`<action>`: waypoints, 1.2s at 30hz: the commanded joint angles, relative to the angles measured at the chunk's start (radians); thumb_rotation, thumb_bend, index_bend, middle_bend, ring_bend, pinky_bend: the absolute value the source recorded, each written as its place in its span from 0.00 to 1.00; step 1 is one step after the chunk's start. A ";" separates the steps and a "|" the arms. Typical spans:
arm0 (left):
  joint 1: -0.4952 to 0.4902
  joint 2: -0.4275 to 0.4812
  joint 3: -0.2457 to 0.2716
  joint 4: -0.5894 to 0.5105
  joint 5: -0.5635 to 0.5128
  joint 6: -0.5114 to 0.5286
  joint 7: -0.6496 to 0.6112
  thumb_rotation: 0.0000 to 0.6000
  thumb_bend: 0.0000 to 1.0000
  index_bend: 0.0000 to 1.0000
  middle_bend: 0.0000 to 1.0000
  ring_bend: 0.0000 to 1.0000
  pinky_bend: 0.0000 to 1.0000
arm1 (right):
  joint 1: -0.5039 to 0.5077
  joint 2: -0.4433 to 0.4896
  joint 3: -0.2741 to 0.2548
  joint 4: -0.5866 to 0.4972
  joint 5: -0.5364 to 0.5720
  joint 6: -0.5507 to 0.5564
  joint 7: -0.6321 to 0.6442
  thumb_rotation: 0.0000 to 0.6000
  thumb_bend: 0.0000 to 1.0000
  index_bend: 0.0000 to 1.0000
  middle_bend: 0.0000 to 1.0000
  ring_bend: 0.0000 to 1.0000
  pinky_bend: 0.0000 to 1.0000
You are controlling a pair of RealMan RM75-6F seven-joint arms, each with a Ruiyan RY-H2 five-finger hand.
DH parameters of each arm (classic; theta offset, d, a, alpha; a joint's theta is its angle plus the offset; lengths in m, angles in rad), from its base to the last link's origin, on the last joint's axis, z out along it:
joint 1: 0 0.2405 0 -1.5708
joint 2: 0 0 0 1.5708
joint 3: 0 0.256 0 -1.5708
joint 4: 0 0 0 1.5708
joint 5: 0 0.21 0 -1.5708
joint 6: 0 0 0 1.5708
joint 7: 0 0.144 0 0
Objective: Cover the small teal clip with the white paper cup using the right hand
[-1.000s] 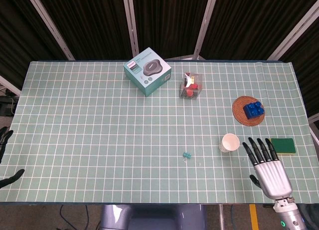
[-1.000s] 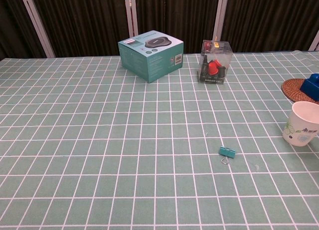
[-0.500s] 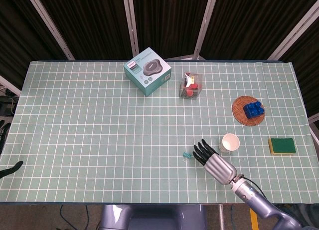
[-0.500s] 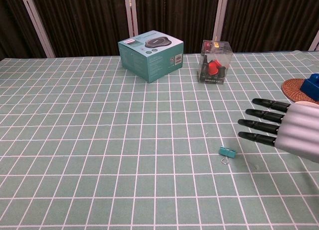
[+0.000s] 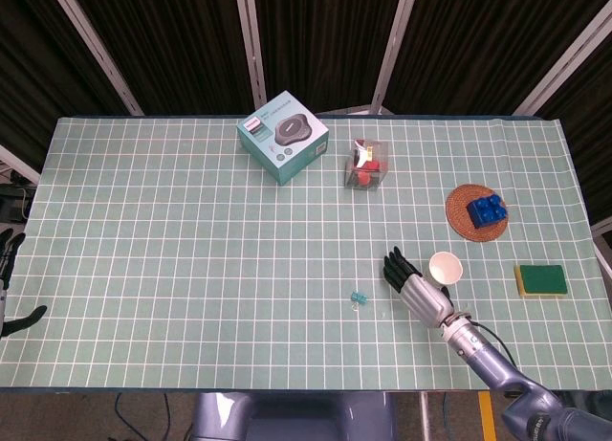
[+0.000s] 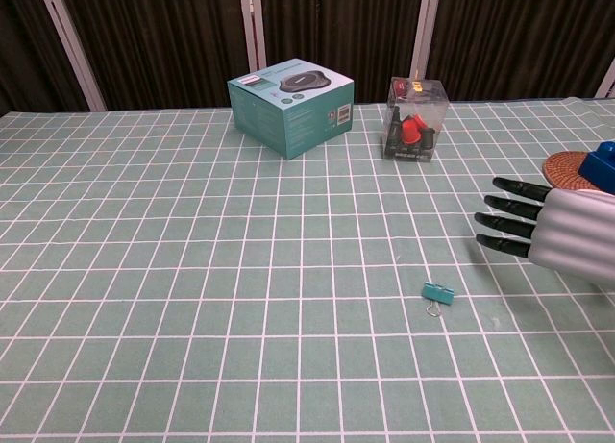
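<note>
left hand (image 5: 8, 269) at the table's far-left edge, fingers apart, empty, head view only | teal clip (image 5: 359, 297) on the mat near centre, left of the right hand | right hand (image 5: 413, 286) flat, fingers spread, holding nothing | white paper cup (image 5: 445, 268) upright beside it on the right, hidden in chest view

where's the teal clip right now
In the head view the clip lies alone on the mat near the front edge, right of centre. The right hand and the cup are to its right, neither touching it.
</note>
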State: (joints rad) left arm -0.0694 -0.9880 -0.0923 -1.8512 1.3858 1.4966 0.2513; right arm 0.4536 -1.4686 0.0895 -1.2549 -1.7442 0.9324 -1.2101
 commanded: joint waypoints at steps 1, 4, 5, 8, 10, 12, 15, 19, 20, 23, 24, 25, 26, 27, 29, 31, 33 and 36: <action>0.000 0.000 0.001 -0.001 0.002 0.003 0.003 1.00 0.00 0.00 0.00 0.00 0.00 | -0.009 0.003 0.006 0.008 0.030 0.001 -0.032 1.00 0.00 0.00 0.00 0.00 0.00; 0.000 0.000 0.003 -0.004 0.003 0.004 0.006 1.00 0.00 0.00 0.00 0.00 0.00 | -0.022 0.009 0.009 0.001 0.072 0.005 -0.076 1.00 0.00 0.00 0.00 0.00 0.00; 0.000 0.000 0.003 -0.004 0.003 0.004 0.006 1.00 0.00 0.00 0.00 0.00 0.00 | -0.024 0.010 0.009 0.000 0.079 0.005 -0.082 1.00 0.00 0.00 0.00 0.00 0.00; -0.001 0.000 0.006 -0.006 0.005 0.003 0.008 1.00 0.00 0.00 0.00 0.00 0.00 | -0.028 0.013 0.010 0.001 0.104 0.005 -0.102 1.00 0.00 0.00 0.00 0.00 0.00; -0.001 0.000 0.007 -0.006 0.006 0.004 0.008 1.00 0.00 0.00 0.00 0.00 0.00 | -0.027 0.012 0.009 0.003 0.116 0.006 -0.111 1.00 0.00 0.00 0.00 0.00 0.00; -0.001 0.000 0.007 -0.006 0.006 0.005 0.008 1.00 0.00 0.00 0.00 0.00 0.00 | -0.024 0.010 0.002 0.012 0.117 0.011 -0.116 1.00 0.00 0.00 0.02 0.00 0.01; -0.001 0.000 0.008 -0.006 0.005 0.004 0.008 1.00 0.00 0.00 0.00 0.00 0.00 | -0.021 0.004 -0.008 0.031 0.120 0.014 -0.121 1.00 0.00 0.01 0.08 0.00 0.08; -0.002 -0.001 0.010 -0.006 0.007 0.004 0.009 1.00 0.00 0.00 0.00 0.00 0.00 | -0.017 -0.005 -0.020 0.051 0.123 0.019 -0.111 1.00 0.03 0.06 0.16 0.00 0.18; -0.002 -0.001 0.010 -0.006 0.006 0.003 0.009 1.00 0.00 0.00 0.00 0.00 0.00 | -0.016 -0.008 -0.022 0.055 0.125 0.022 -0.106 1.00 0.06 0.07 0.17 0.00 0.19; -0.004 -0.001 0.011 -0.006 0.004 0.001 0.009 1.00 0.00 0.00 0.00 0.00 0.00 | -0.013 -0.009 -0.030 0.060 0.127 0.030 -0.089 1.00 0.12 0.10 0.22 0.02 0.24; -0.004 -0.001 0.011 -0.006 0.003 0.001 0.009 1.00 0.00 0.00 0.00 0.00 0.00 | -0.011 -0.008 -0.034 0.062 0.121 0.036 -0.085 1.00 0.14 0.11 0.23 0.04 0.25; -0.004 -0.002 0.011 -0.006 0.003 0.001 0.009 1.00 0.00 0.00 0.00 0.00 0.00 | -0.010 -0.006 -0.037 0.063 0.117 0.041 -0.080 1.00 0.15 0.12 0.24 0.04 0.26; -0.004 -0.002 0.011 -0.007 0.003 0.001 0.010 1.00 0.00 0.00 0.00 0.00 0.00 | -0.008 -0.005 -0.040 0.065 0.114 0.045 -0.075 1.00 0.16 0.12 0.25 0.05 0.28; -0.004 -0.002 0.012 -0.007 0.004 0.001 0.010 1.00 0.00 0.00 0.00 0.00 0.00 | -0.007 -0.004 -0.043 0.067 0.109 0.051 -0.068 1.00 0.18 0.13 0.26 0.06 0.29; -0.004 -0.002 0.013 -0.008 0.005 0.001 0.011 1.00 0.00 0.00 0.00 0.00 0.00 | -0.004 -0.001 -0.049 0.071 0.103 0.058 -0.052 1.00 0.21 0.14 0.28 0.08 0.31; -0.004 -0.002 0.014 -0.008 0.007 0.002 0.011 1.00 0.00 0.00 0.00 0.00 0.00 | -0.002 0.000 -0.054 0.076 0.098 0.066 -0.038 1.00 0.22 0.14 0.29 0.09 0.32; -0.004 -0.003 0.015 -0.008 0.008 0.002 0.012 1.00 0.00 0.00 0.00 0.00 0.00 | 0.000 0.002 -0.062 0.082 0.089 0.078 -0.019 1.00 0.23 0.16 0.30 0.10 0.34; -0.004 -0.003 0.017 -0.009 0.009 0.003 0.014 1.00 0.00 0.00 0.00 0.00 0.00 | 0.005 0.005 -0.070 0.088 0.078 0.093 0.011 1.00 0.27 0.18 0.33 0.13 0.36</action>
State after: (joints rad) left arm -0.0736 -0.9909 -0.0755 -1.8600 1.3953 1.4993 0.2649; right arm 0.4556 -1.4657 0.0247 -1.1708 -1.6596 1.0171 -1.2110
